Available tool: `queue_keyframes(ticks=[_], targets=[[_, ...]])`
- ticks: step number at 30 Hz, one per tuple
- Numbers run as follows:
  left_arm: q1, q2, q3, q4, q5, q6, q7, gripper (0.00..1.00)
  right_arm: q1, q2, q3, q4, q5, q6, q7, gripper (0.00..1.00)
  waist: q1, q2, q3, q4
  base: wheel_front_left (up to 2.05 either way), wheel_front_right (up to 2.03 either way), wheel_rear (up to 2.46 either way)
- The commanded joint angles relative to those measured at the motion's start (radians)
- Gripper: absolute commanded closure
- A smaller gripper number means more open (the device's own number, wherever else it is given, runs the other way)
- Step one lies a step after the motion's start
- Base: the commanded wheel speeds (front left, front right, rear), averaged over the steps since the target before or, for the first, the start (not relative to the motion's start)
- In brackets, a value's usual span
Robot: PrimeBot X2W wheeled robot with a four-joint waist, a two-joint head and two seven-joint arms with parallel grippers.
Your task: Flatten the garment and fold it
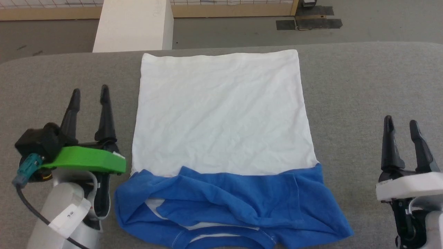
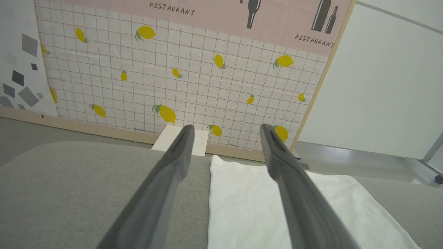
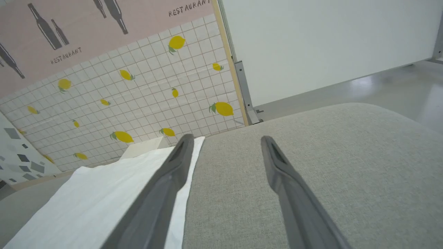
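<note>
Now — garment [image 1: 221, 114] flat, blue sleeves [image 1: 242, 204] bunched at 6 o'clock; left hand [image 1: 90, 90], right hand [image 1: 400, 121] both spread, empty. Risk: grabbing one layer drags fold crooked.

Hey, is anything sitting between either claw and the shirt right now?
Nothing visible. The left claw is open just left of the shirt. The right claw is open farther off to its right. Just bare gray tabletop lies between each and the cloth.

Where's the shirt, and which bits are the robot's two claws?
shirt [image 1: 221, 114]: head view, middle of its white body.
left gripper [image 1: 90, 89]: head view, midway between its fingertips.
right gripper [image 1: 400, 120]: head view, midway between its fingertips.
</note>
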Motion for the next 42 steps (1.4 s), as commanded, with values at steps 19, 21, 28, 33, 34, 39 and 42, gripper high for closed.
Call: queue_keyframes(ticks=[19,21,28,33,34,39,42], targets=[[-0.087,0.004,0.076,-0.133,0.062,0.011,-0.042,0.0,-0.943,-0.001,-0.009,0.43,-0.422,-0.001,0.827,0.0,0.0001,0.0,0.394,0.123,0.0,0.0,0.0],[-0.099,0.005,0.072,-0.15,0.068,0.01,-0.042,0.0,-1.009,-0.001,-0.001,0.448,-0.466,-0.001,0.884,0.0,0.0001,0.0,0.434,0.141,0.0,0.0,0.0],[-0.13,-0.009,0.06,-0.18,0.065,0.0,-0.043,0.0,-1.138,-0.001,-0.041,0.492,-0.599,-0.001,1.101,0.0,0.0001,0.0,0.531,0.197,0.0,0.0,0.0],[-0.136,-0.01,0.062,-0.178,0.063,-0.007,-0.043,0.0,-1.152,-0.001,-0.015,0.501,-0.63,-0.001,1.201,0.0,0.0001,0.0,0.554,0.206,0.0,0.0,0.0],[-0.138,-0.01,0.061,-0.176,0.061,-0.009,-0.043,0.0,-1.15,-0.001,-0.009,0.504,-0.629,-0.001,1.226,0.0,0.0001,0.0,0.556,0.206,0.0,0.0,0.0],[-0.189,0.027,0.058,-0.161,0.05,-0.034,0.006,0.0,-1.144,-0.001,0.016,0.491,-0.618,-0.001,1.335,1.0,0.0001,0.0,0.555,0.191,0.0,0.0,0.0],[-0.292,0.093,0.054,-0.144,0.037,-0.071,0.109,0.0,-1.152,-0.001,0.037,0.46,-0.613,-0.001,1.366,1.0,0.0001,0.0,0.549,0.174,0.0,0.0,0.0]])
